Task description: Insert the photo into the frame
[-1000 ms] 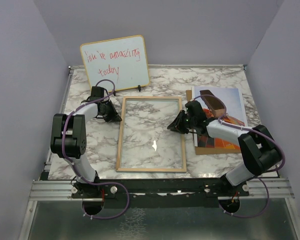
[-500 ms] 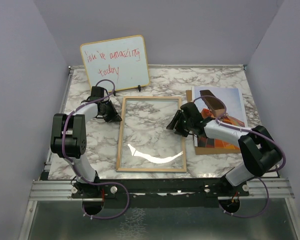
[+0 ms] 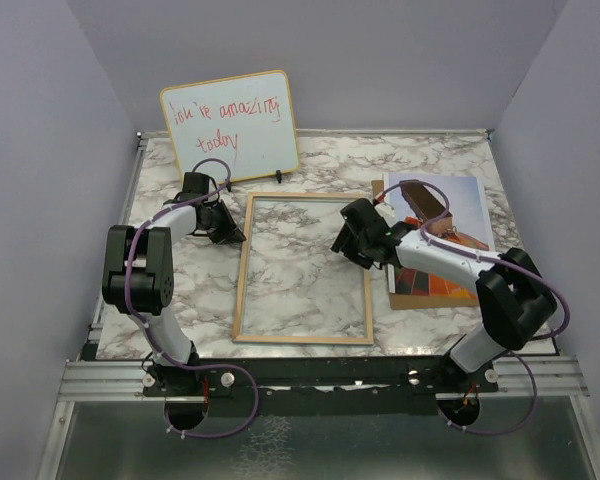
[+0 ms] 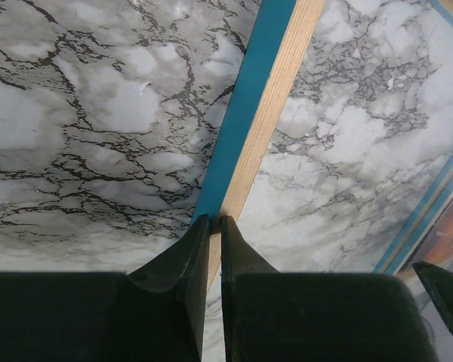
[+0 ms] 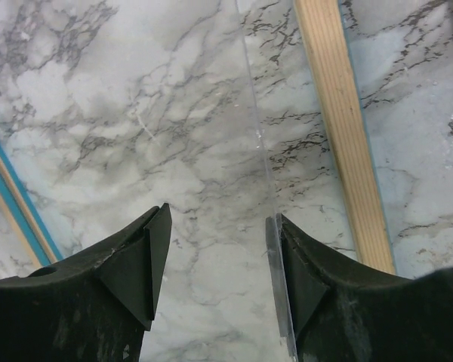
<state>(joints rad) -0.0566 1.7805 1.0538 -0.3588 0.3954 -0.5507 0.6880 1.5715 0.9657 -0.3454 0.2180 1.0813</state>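
Note:
The frame [image 3: 302,338] lies flat mid-table, light wood face up. My left gripper [image 3: 230,232] is shut on its left rail; the left wrist view shows the fingers [image 4: 238,256] pinching the blue and wood edge [image 4: 268,90]. My right gripper [image 3: 352,240] hangs open over the frame's right rail [image 5: 340,128]. The clear pane's thin edge [image 5: 257,136] rests against its right finger [image 5: 287,264]; the left finger is apart. The balloon photo [image 3: 458,215] lies to the right, partly under my right arm.
A whiteboard [image 3: 230,125] with red handwriting leans at the back left. A brown backing board [image 3: 416,301] lies under the photo. Grey walls close in both sides and the back. The metal rail with the arm bases runs along the near edge.
My right gripper has shifted a little toward the far left over the frame's right rail. The glare on the pane grew, then vanished. The left arm has not moved.

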